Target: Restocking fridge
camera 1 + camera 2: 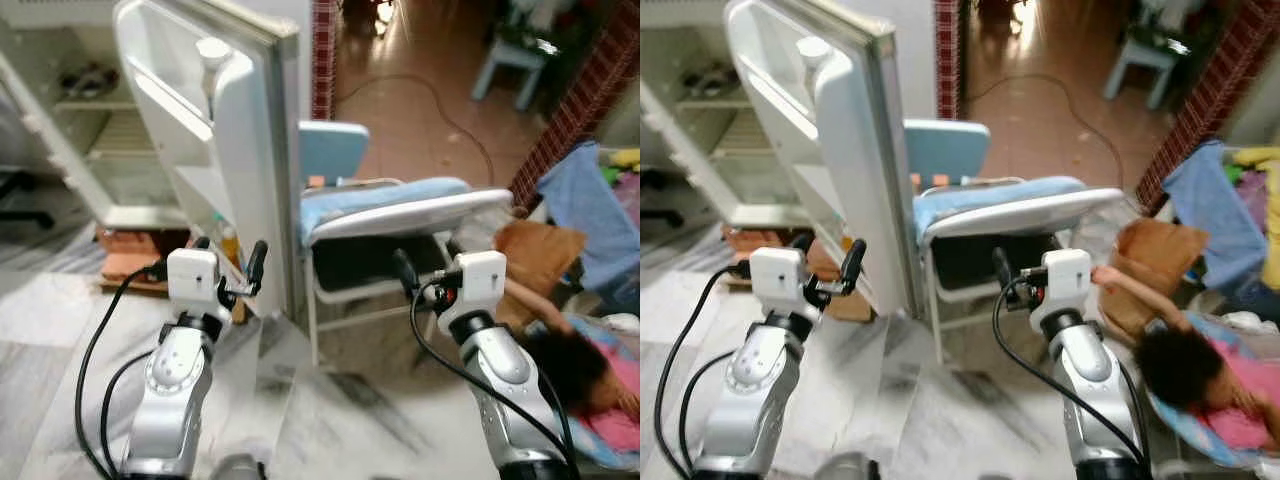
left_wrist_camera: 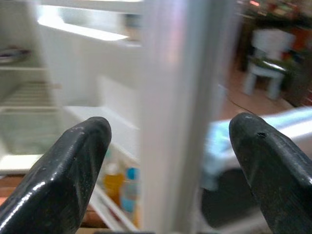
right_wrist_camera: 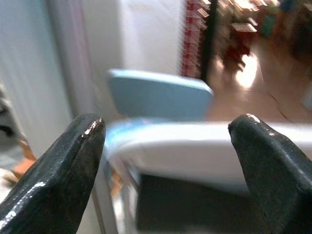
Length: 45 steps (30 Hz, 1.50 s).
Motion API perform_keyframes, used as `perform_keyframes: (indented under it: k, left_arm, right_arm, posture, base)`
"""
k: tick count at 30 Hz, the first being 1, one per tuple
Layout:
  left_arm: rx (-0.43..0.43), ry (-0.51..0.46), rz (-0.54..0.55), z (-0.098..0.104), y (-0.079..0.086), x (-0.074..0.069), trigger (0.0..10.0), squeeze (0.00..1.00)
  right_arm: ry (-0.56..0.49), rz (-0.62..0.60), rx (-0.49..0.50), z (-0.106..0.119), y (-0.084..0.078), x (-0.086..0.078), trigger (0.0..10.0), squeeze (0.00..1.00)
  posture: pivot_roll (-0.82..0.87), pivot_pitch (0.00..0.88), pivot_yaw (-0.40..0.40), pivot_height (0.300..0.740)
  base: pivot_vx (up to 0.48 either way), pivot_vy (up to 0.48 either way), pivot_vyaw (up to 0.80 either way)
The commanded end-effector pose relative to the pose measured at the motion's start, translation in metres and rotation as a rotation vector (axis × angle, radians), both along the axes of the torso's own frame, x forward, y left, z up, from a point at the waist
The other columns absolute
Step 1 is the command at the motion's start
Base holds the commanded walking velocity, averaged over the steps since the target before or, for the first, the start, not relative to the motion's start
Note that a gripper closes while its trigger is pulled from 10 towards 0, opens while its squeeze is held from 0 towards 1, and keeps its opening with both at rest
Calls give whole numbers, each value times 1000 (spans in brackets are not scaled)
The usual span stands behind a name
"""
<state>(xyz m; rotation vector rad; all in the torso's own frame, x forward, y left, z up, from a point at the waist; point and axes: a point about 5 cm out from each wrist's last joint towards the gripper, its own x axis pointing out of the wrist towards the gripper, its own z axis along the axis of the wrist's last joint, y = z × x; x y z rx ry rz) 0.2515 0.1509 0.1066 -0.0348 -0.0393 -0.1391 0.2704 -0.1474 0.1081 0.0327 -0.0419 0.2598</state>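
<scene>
Though ajar, fridge door [image 1: 215, 150] beside chair [image 1: 400, 215].

White fridge door [image 1: 215, 120], light blue chair [image 1: 332, 150], grey-veined white marble floor [image 1: 330, 410], orange bottle [image 2: 113, 181]

Left gripper [image 1: 228, 268]: fingers [image 2: 73, 170] glossy black plastic, silver metallic arm shell behind. Right gripper [image 1: 428, 268]: same finish. Fridge door [image 1: 215, 130] ahead of left gripper: smooth white plastic liner, brushed metal-look edge. Chair [image 1: 400, 215] ahead of right gripper: smooth plastic, pale blue cloth draped on it. Floor [image 1: 330, 410] below both: polished grey-veined marble, glossy.
</scene>
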Motion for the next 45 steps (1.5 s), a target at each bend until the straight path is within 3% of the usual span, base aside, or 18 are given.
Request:
perform_keyframes:
  k: [1, 23, 33, 45]
  left_arm:
    - [0, 18, 10, -3, 3, -2, 10000, 0]
    - [-2, 50, 54, -2, 7, -2, 10000, 0]
    - [12, 57, 70, -3, 10, -2, 10000, 0]
    - [17, 67, 72, -5, 13, -5, 10000, 0]
  right_arm:
    - [-12, 18, 12, 3, 7, 0, 10000, 0]
    - [-63, 90, 21, 22, 21, 18, 10000, 0]
    - [-87, 14, -18, 24, 24, 25, 10000, 0]
    - [-114, -80, -43, 28, 11, 25, 10000, 0]
  posture:
    - [40, 48, -33, 740]
    - [58, 61, -51, 740]
    - [64, 65, -50, 740]
    - [62, 72, -59, 740]
  base:
    - [259, 0, 0]
    - [0, 0, 753]
    - [0, 0, 768]
    - [0, 0, 0]
